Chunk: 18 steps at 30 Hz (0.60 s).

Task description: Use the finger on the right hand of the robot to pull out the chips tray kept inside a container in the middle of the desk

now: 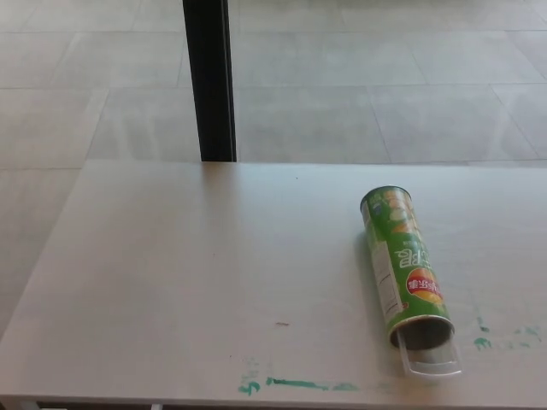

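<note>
A green chips container (400,260) lies on its side on the right half of the white desk (197,282), its open mouth facing the near edge. A clear plastic tray (432,363) sticks a short way out of that mouth, toward the front edge of the desk. The rest of the tray is hidden inside the can. Neither of my hands shows in the head view.
Green paint smears (295,384) mark the desk near the front edge, with smaller ones (504,337) to the right of the can. A black post (209,81) stands behind the desk's far edge. Tiled floor lies beyond.
</note>
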Tool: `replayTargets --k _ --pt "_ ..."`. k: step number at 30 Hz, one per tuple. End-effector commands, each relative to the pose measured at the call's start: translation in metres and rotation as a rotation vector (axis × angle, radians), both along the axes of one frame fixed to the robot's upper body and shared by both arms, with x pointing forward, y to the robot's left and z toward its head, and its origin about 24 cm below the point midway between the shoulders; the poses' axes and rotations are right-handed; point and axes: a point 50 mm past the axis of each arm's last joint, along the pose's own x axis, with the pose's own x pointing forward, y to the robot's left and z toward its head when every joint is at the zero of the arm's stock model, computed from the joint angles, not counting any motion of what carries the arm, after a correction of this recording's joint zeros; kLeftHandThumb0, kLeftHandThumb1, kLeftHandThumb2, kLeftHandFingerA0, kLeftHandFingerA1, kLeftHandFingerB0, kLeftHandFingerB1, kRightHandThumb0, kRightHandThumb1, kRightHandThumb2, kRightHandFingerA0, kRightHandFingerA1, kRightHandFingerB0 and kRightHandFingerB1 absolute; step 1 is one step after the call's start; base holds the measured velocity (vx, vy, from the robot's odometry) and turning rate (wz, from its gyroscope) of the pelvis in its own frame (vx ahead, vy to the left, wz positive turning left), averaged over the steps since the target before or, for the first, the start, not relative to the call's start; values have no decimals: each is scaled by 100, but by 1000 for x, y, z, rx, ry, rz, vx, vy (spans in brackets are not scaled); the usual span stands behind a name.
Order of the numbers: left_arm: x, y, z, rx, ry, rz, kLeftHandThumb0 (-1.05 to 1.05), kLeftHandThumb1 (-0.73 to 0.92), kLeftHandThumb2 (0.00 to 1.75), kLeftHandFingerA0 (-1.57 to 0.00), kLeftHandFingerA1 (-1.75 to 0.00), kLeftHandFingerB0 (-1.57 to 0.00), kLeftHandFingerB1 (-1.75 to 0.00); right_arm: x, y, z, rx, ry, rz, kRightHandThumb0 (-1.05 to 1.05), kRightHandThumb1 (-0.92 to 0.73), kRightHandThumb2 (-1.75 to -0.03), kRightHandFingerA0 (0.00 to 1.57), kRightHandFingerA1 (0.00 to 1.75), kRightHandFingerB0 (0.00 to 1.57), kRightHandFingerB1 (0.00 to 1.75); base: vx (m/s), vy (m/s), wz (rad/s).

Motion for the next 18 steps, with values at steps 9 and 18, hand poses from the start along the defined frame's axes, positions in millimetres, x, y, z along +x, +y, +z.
replayTargets --k 9,18 --pt "5 7 9 -23 -74 -27 -40 74 62 -49 -42 -37 -36 54 -18 92 -212 -482 51 -25 -67 -60 74 75 29 31 0 0 0" --pt "5 8 9 -23 -76 -14 -39 74 61 -51 -43 -38 -36 111 6 176 -343 -750 263 -26 -61 -62 81 72 26 33 0 0 0"
